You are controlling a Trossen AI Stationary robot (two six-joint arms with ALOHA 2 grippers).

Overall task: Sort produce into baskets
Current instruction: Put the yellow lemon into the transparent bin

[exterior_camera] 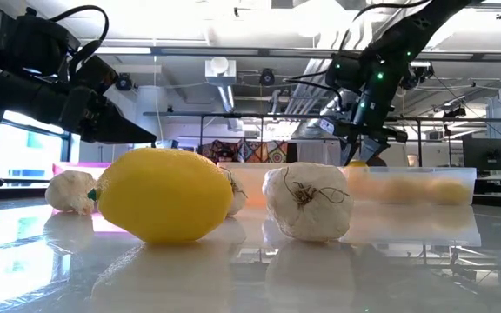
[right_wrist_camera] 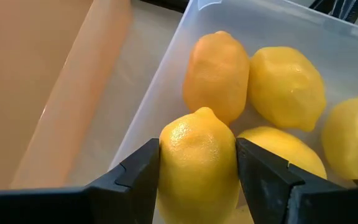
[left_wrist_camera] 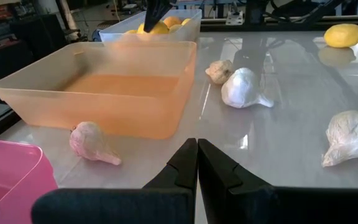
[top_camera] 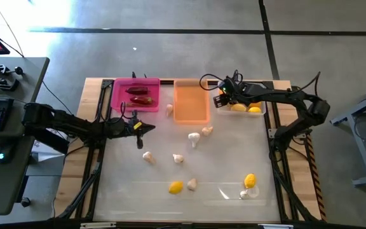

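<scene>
My right gripper (top_camera: 223,98) hangs over the clear basket's (top_camera: 262,113) end next to the orange basket (top_camera: 190,102), shut on a yellow lemon (right_wrist_camera: 197,165). Several lemons (right_wrist_camera: 284,84) lie in the clear basket below it. The pink basket (top_camera: 135,95) holds dark red chilis (top_camera: 140,94). My left gripper (top_camera: 146,128) is shut and empty, near the pink basket's front corner. Several garlic bulbs (top_camera: 194,137) and two lemons (top_camera: 176,187) (top_camera: 250,180) lie loose on the table. My right gripper pinches the lemon between its two fingers (right_wrist_camera: 138,174), one on each of the lemon's long sides (right_wrist_camera: 166,155). The fingers slant down from above, and the lemon's pointed tip (right_wrist_camera: 202,113) sticks out beyond them. The lemon hangs above the lemons in the clear basket.
One garlic bulb (left_wrist_camera: 92,142) lies by the orange basket's left wall, just ahead of my left gripper (left_wrist_camera: 197,163). A clear plastic scrap (top_camera: 246,193) lies by the near-right lemon. The table's middle, between the baskets and the near produce, has free room.
</scene>
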